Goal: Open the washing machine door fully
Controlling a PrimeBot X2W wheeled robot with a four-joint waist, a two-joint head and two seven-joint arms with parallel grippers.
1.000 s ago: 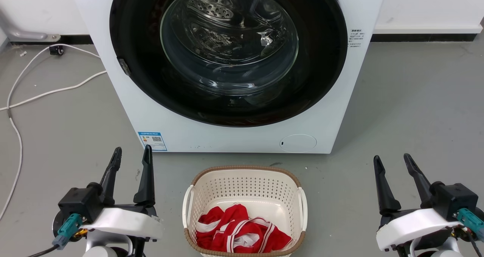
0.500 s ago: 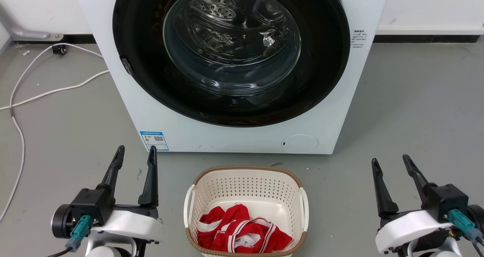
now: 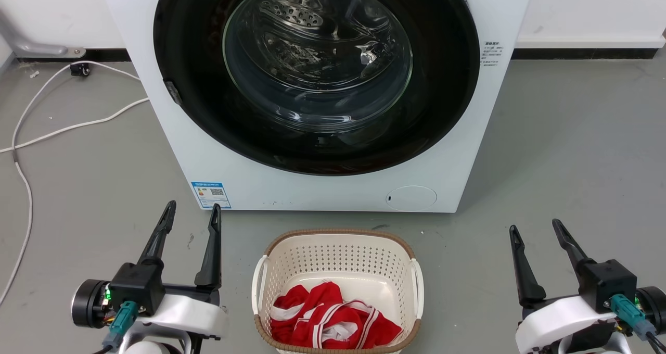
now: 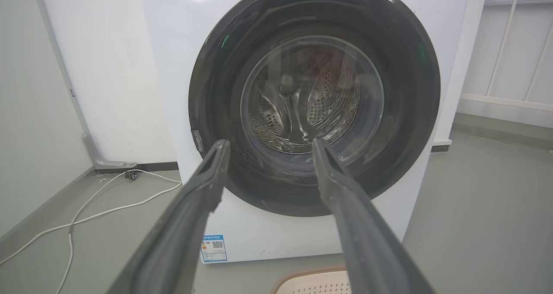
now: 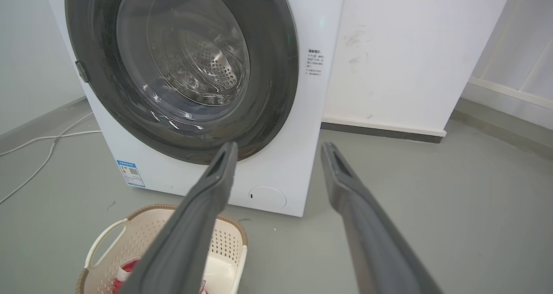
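Basket [image 3: 338, 254] with red cloth [image 3: 329, 318]

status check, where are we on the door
Left gripper, right gripper: jaws open, empty, held low. Washing machine door shut, untouched. Laundry basket on floor before door, between grippers.

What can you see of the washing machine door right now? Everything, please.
The washing machine door is a large round disc, a glossy black ring around a bulging clear glass bowl, nearly as wide as the washing machine. The perforated steel drum shows through the glass. A small grey tab sits on the door's left edge. The door looks shut, lying flat against the white front. Nothing touches it: the left tool and right tool are open, low and apart from it.
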